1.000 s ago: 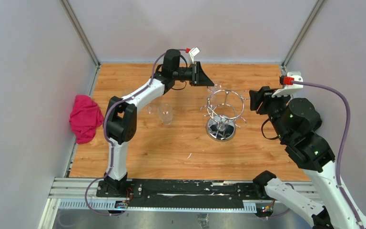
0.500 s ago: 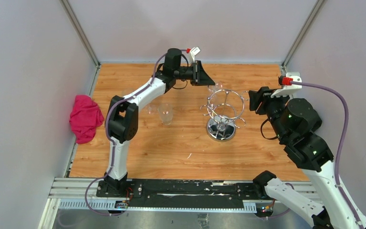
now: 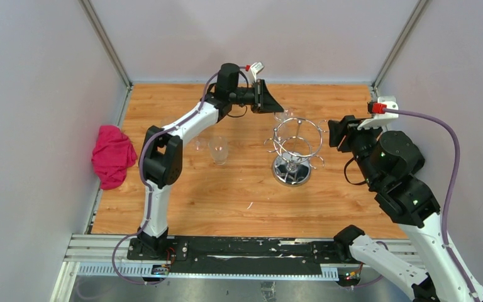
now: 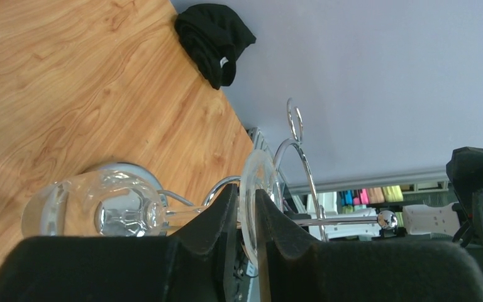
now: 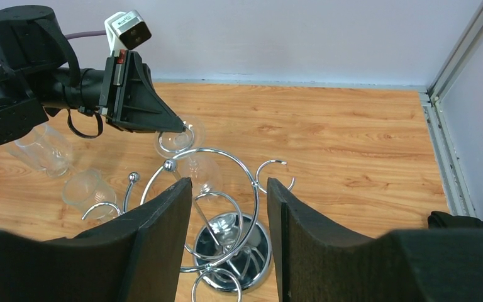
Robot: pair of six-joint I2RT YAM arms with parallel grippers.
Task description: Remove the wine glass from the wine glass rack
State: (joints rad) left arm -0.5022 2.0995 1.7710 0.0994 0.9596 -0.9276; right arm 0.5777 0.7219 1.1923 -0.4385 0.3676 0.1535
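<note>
The wine glass rack (image 3: 296, 146) is a chrome wire stand with a mirrored base (image 5: 251, 251) and curled hooks (image 5: 226, 165). A clear wine glass (image 5: 200, 171) hangs upside down on its far left side. My left gripper (image 3: 278, 110) is slightly open around the glass's round foot (image 4: 256, 171). In the left wrist view the foot stands edgewise between the fingers (image 4: 221, 211) and the bowl (image 4: 100, 211) lies to the left. My right gripper (image 5: 228, 182) is open and empty, above the rack's right side, apart from it (image 3: 331, 133).
Two more clear glasses (image 3: 218, 150) (image 3: 198, 143) stand on the wooden table left of the rack. A pink cloth (image 3: 113, 156) lies at the left wall. A black cloth (image 4: 217, 38) lies at the right edge. Grey walls close in on three sides.
</note>
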